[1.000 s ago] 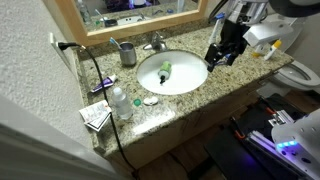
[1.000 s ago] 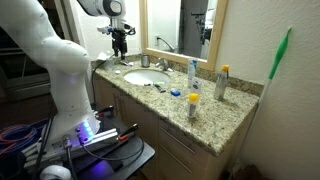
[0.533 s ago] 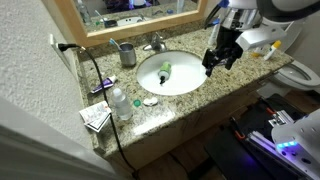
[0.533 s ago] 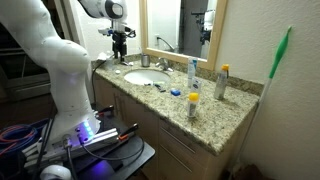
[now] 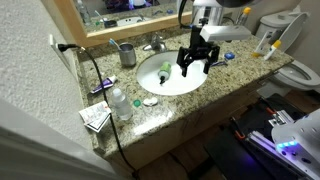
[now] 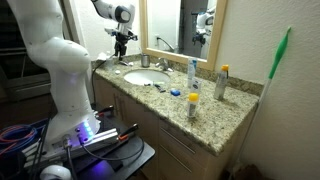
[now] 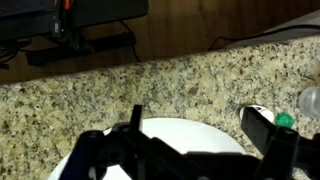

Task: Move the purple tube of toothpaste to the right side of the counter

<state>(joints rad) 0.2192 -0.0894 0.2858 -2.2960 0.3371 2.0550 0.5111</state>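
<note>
The purple tube of toothpaste (image 5: 101, 88) lies on the left part of the speckled granite counter (image 5: 228, 70), next to a black cord. I cannot make it out in the wrist view. My gripper (image 5: 196, 60) hangs over the right part of the white sink basin (image 5: 172, 78), far to the right of the tube. It also shows in an exterior view (image 6: 122, 42) at the counter's far end. In the wrist view my gripper (image 7: 200, 125) is open and empty, with the basin (image 7: 190, 135) below it.
A clear bottle (image 5: 119, 101) stands near the tube at the front left. A small green object (image 5: 165, 70) lies in the basin. A cup (image 5: 128, 55) and chrome faucet (image 5: 155, 44) are behind the sink. Several bottles (image 6: 193, 73) stand on the counter.
My gripper has moved from over the right side of the counter leftward to above the sink basin. It stays open and empty. The tube has not moved.
</note>
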